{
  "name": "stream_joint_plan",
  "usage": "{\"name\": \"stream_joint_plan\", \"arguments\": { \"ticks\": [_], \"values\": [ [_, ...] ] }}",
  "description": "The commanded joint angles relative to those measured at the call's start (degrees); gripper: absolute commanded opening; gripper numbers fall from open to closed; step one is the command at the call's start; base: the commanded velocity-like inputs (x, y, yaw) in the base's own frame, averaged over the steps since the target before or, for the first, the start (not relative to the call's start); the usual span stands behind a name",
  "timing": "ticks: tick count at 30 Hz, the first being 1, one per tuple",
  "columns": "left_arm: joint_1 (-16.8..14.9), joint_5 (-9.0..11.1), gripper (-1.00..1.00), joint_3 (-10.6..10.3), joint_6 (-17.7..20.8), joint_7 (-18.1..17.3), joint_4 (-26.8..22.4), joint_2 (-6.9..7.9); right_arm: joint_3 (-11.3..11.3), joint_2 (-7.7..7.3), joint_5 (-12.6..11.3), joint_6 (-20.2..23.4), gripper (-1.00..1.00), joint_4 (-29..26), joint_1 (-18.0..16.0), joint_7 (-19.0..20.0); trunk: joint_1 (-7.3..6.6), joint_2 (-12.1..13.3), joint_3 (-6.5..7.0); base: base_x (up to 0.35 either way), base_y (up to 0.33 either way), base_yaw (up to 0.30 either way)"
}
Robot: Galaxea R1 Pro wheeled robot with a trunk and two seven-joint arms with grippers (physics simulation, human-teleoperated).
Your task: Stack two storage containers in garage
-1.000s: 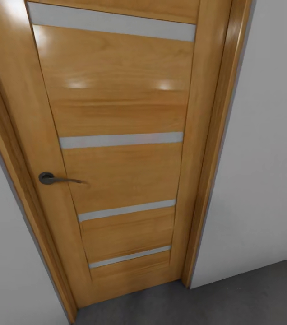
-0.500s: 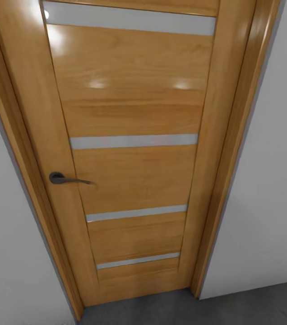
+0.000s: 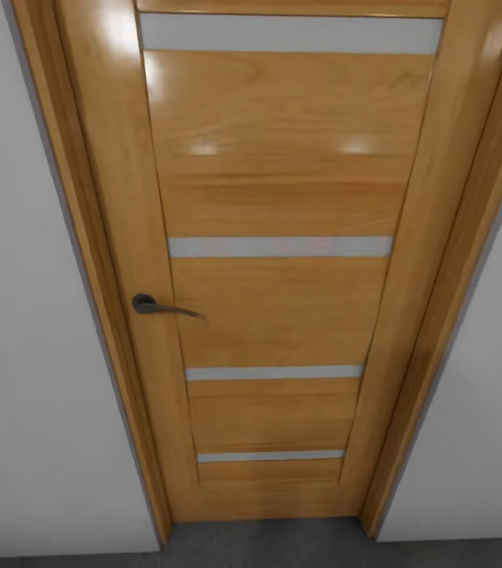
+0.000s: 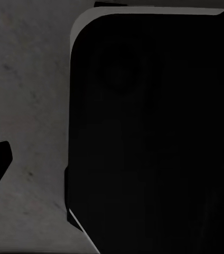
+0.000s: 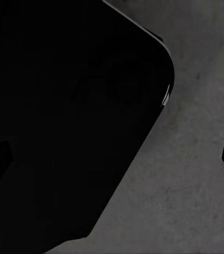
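A closed wooden door (image 3: 282, 268) fills the head view, honey-coloured and glossy, with four pale horizontal strips across its panel and a dark lever handle (image 3: 160, 306) on its left side. It sits in a matching wooden frame (image 3: 456, 300) between plain pale grey walls (image 3: 38, 355), and a narrow strip of the floor (image 3: 282, 544) — dark grey, rough concrete — runs along the foot of the door. Each wrist view looks down at the same speckled concrete, with a large black rounded body (image 4: 154, 137) of the robot covering much of it; dark finger tips show at the picture edges — whether either claw is wide or narrow cannot be told here
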Motion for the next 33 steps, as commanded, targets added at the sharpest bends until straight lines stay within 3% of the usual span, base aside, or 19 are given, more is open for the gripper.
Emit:
{"name": "stream_joint_plan", "arguments": {
  "ticks": [1,8,20,33],
  "values": [
    [-0.02,0.43,1.00,0.02,-0.07,0.01,0.01,0.00,0.13,0.00,-0.07,-0.31,1.00,0.07,-0.01,0.01,0.00,-0.02,-0.04,0.000,0.000,0.269],
    [-0.02,0.42,1.00,0.02,-0.07,0.01,0.03,0.00,0.13,0.00,-0.06,-0.31,1.00,0.07,-0.01,0.01,0.00,-0.02,-0.04,0.000,-0.011,0.160],
    [-0.02,0.43,1.00,0.02,-0.07,0.01,0.01,0.02,0.13,0.00,-0.06,-0.31,1.00,0.07,-0.01,0.01,0.00,-0.02,-0.04,0.009,-0.218,0.007],
    [-0.02,0.43,1.00,0.03,-0.07,0.01,0.00,0.08,0.13,0.00,-0.06,-0.31,1.00,0.07,-0.01,0.01,0.00,-0.02,-0.04,0.006,-0.023,0.000]
  ]
}}
